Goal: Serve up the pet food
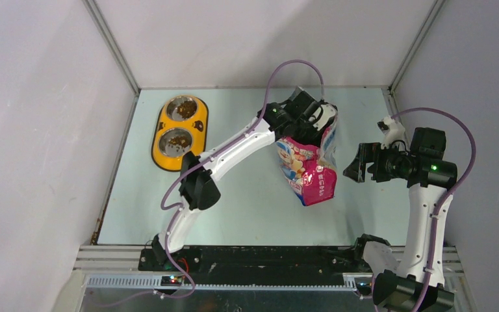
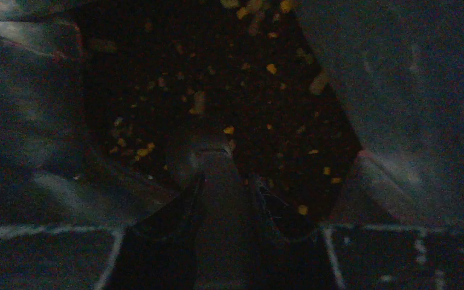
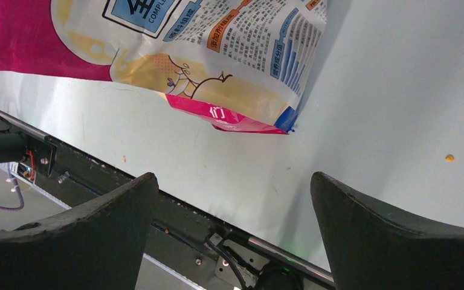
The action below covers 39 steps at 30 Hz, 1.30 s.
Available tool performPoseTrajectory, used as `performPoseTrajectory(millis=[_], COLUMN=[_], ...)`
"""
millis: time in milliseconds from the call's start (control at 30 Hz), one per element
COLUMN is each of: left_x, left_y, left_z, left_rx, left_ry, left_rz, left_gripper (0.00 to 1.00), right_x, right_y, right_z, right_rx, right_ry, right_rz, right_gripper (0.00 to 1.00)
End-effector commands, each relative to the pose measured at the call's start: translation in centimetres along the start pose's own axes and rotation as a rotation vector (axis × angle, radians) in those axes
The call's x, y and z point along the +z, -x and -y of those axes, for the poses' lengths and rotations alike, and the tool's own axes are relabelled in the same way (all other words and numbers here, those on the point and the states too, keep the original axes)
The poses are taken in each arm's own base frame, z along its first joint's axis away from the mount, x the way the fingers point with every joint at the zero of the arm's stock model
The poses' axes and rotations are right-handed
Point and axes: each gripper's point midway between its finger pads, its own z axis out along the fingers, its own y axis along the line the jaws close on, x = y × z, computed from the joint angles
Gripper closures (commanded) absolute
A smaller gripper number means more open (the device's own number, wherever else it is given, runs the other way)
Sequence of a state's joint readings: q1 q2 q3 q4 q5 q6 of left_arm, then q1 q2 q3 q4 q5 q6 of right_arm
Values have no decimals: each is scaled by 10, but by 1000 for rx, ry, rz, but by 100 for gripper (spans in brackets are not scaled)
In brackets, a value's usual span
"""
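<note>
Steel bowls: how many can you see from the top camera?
2. Both sit in the yellow feeder at the table's left: the far bowl and the near bowl, each holding some brown pet food. None seems hidden.

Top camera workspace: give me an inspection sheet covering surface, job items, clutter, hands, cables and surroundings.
Surface: pale table, lightly scuffed.
Job's things: pet food in both bowls of the yellow feeder; more lies inside the pink-blue bag, which stands open.
Clutter: one stray pellet on the table near the bag.
Hands: left hand is at the bag's mouth, nearly shut; right hand is open and empty beside the bag.
Cables: a purple cable loops off each arm.
Surroundings: white walls; black rail at the near edge.
</note>
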State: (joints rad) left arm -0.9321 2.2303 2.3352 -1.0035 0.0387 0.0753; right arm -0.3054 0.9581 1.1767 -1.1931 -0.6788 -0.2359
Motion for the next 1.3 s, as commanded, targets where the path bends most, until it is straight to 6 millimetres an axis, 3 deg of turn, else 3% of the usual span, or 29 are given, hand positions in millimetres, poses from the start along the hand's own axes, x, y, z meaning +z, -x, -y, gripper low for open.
performPoseTrajectory(millis=[0, 333, 467, 600, 800, 1000, 1267], left_x=[-41, -63, -75, -93, -113, -132, -149], left_y=[19, 23, 38, 68, 89, 94, 84], left_z=[67, 77, 68, 55, 33, 26, 14], left_rx=[-130, -389, -476, -560, -617, -634, -705], left_ry=[-301, -592, -668, -762, -795, -805, -795], left_rz=[57, 43, 79, 179, 265, 302, 302], left_gripper=[100, 100, 100, 100, 100, 100, 100], right_x=[-2, 1, 4, 7, 9, 7, 6], right_y=[5, 4, 5, 3, -2, -3, -5], right_z=[-4, 3, 9, 14, 22, 22, 21], right_rx=[-7, 0, 5, 12, 7, -3, -13], right_ry=[14, -5, -23, -32, -55, -57, -62], right_rz=[28, 10, -1, -22, -56, -63, -67], right_gripper=[0, 0, 1, 0, 0, 0, 0])
